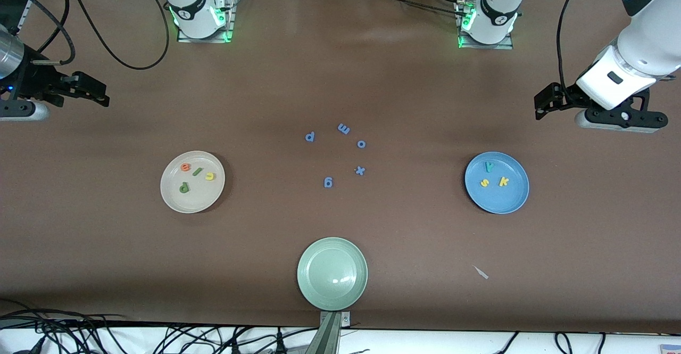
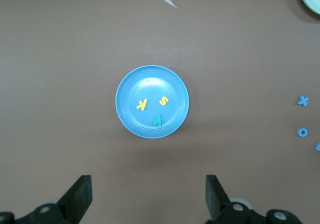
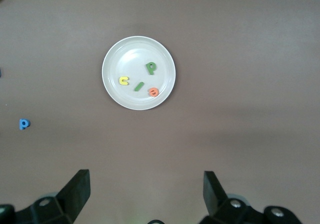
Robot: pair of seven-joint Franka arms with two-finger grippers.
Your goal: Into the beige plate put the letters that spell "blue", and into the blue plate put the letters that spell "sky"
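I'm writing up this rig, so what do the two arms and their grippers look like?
Both arms are glossy white with black joint bands, and green lights glow at their bases. Black cables loop alongside them. The left gripper and right gripper are black, with two wedge-shaped fingers each.

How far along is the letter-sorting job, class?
Done: the b, l, u and e lie in the beige plate; the s, k and y lie in the blue plate. In hand: nothing; the left gripper and right gripper are open. Left: nothing.
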